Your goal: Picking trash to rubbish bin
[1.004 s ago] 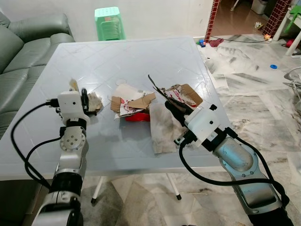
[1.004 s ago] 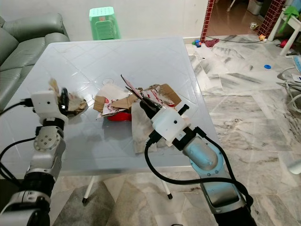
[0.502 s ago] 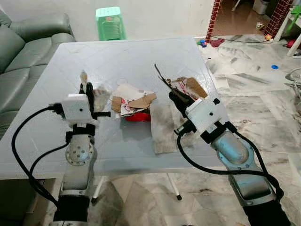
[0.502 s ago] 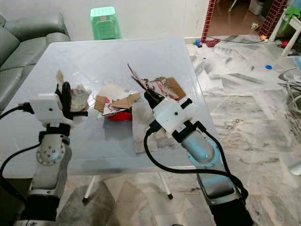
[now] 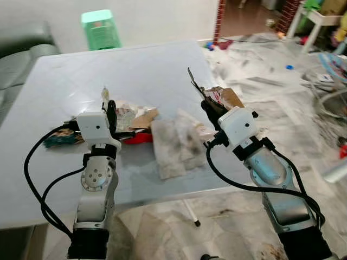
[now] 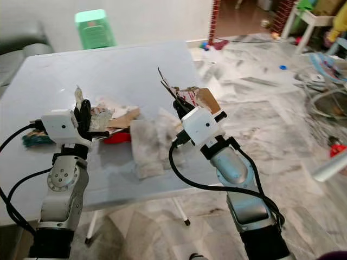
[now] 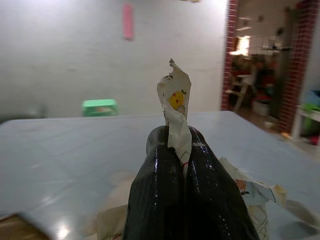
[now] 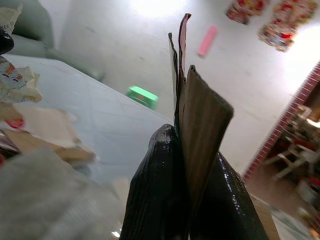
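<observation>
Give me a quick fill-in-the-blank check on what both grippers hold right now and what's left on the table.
1. The left gripper is shut on a scrap of ____ printed with a small yellow figure.
2. The right gripper is shut on a piece of brown ____.
3. A dirty grey cloth lies on the table, between the two ____.
4. Behind the table stands a ____ plastic stool.

Missing words: paper; cardboard; grippers; green

Green stool (image 5: 101,28) beside grey sofa (image 5: 24,51), marble floor (image 5: 255,70).
</observation>
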You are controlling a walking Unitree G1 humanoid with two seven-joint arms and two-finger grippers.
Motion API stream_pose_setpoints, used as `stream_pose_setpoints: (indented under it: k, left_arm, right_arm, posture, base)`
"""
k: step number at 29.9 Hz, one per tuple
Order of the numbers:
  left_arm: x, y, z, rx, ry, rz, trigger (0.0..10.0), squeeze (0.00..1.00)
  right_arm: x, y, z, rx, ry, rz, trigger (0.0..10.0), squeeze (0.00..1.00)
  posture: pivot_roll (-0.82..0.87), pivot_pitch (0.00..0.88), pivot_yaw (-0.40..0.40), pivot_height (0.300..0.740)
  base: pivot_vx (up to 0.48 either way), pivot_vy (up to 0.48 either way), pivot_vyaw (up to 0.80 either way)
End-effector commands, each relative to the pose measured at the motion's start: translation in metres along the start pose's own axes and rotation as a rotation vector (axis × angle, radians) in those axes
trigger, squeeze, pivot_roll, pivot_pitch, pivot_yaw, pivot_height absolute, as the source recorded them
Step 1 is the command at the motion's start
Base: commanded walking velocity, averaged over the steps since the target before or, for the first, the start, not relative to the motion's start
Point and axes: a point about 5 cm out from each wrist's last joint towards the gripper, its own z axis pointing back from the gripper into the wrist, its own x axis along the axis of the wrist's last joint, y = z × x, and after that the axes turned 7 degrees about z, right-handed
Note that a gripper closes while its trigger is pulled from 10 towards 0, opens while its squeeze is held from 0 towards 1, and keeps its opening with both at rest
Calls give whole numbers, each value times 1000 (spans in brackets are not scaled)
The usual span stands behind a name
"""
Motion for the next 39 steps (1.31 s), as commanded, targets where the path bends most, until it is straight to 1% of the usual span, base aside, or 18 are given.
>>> stream_pose_setpoints:
  k: [1,3,5,11,17,31,34,38,39]
  left_arm:
    - [4,0,-1,-17,-5,2,0,0]
    - [4,-1,-1,-20,-1,1,0,0]
    - [6,-5,-2,-24,4,27,0,0]
    - [5,-3,-3,-19,20,42,0,0]
    - [4,-2,-2,-21,33,37,0,0]
    - [1,-2,-1,-22,52,39,0,0]
    - [1,-3,-1,-26,50,40,0,0]
    - [1,-4,0,-34,53,39,0,0]
    - [1,-4,-1,-36,54,39,235,0]
  right_arm:
    - [0,-2,-1,-12,5,1,10000,0]
    - [0,-2,-1,-14,5,0,10000,0]
    - [-1,-2,-2,-17,7,2,10000,0]
    - [0,-3,-2,-18,-5,6,10000,0]
    - [3,-1,-1,-3,-27,13,10000,0]
    - [1,-1,-1,-3,-20,15,10000,0]
    - [0,-1,-1,-5,-12,15,10000,0]
    - [-2,-2,-2,-13,4,10,10000,0]
    - [-2,-2,-2,-12,4,12,10000,0]
  posture:
    - [-50,61,39,740]
    - [-50,61,39,740]
    - [-53,59,42,740]
    - [-55,60,41,740]
    - [-52,55,39,740]
    - [-53,57,38,740]
    - [-54,58,39,740]
    - [-53,58,37,740]
    - [-53,58,38,740]
  base:
    - [0,0,-800]
    - [0,0,-800]
    - [0,0,-800]
    - [0,49,-758]
    - [0,366,0]
    - [0,393,0]
    - [0,0,0]
    - [0,0,-800]
    - [0,0,-800]
